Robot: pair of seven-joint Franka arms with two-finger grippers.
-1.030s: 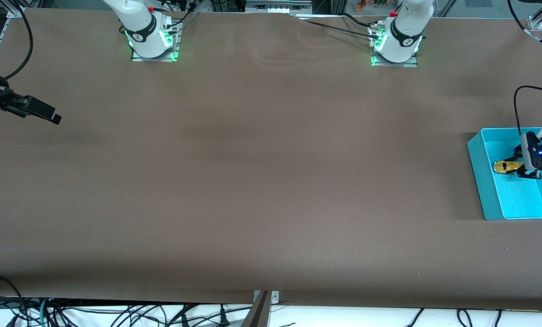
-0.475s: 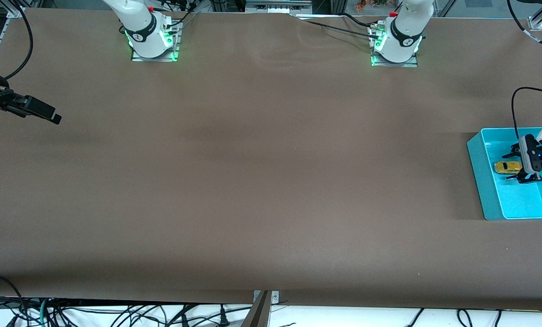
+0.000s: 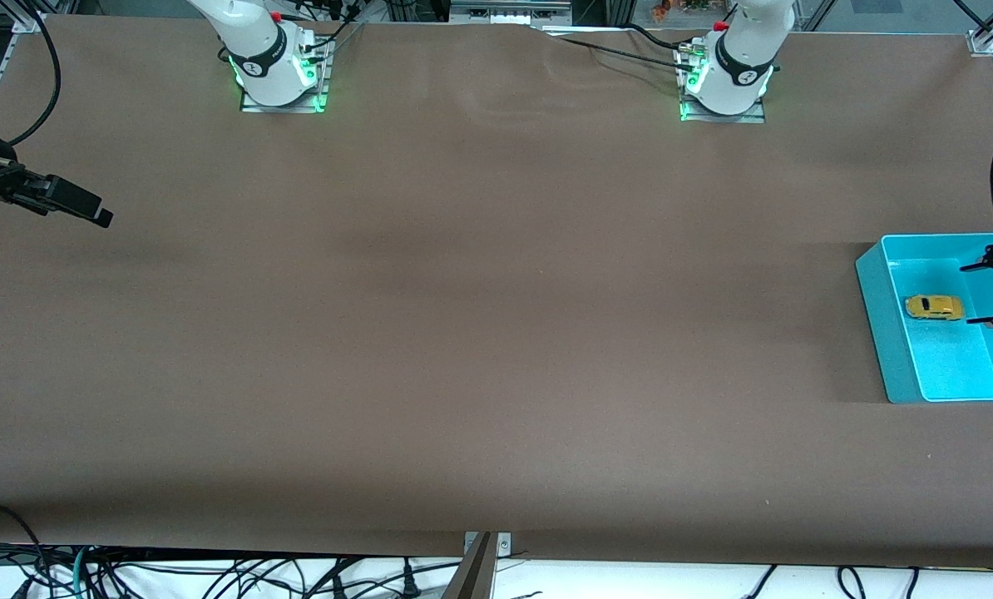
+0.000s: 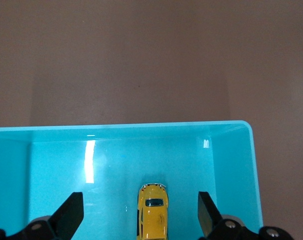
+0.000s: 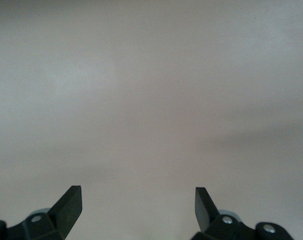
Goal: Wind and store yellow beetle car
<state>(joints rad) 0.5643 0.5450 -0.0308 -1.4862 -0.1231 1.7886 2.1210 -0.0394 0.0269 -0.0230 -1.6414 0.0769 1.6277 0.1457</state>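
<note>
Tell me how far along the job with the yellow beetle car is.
Storing looks done: the yellow beetle car sits on its wheels in the cyan bin. The left end effector is open over the bin, holding nothing. The right end effector waits open. Winding cannot be judged; seemingly nothing is left.

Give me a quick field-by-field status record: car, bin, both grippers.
car: yellow beetle car lies on the floor of the cyan bin, on its wheels, free of any gripper
bin: at the left arm's end of the table, holding only the car
left gripper: open, over the bin, beside the car, holding nothing
right gripper: open, empty, waiting over the right arm's end of the table
store step: looks done
</note>
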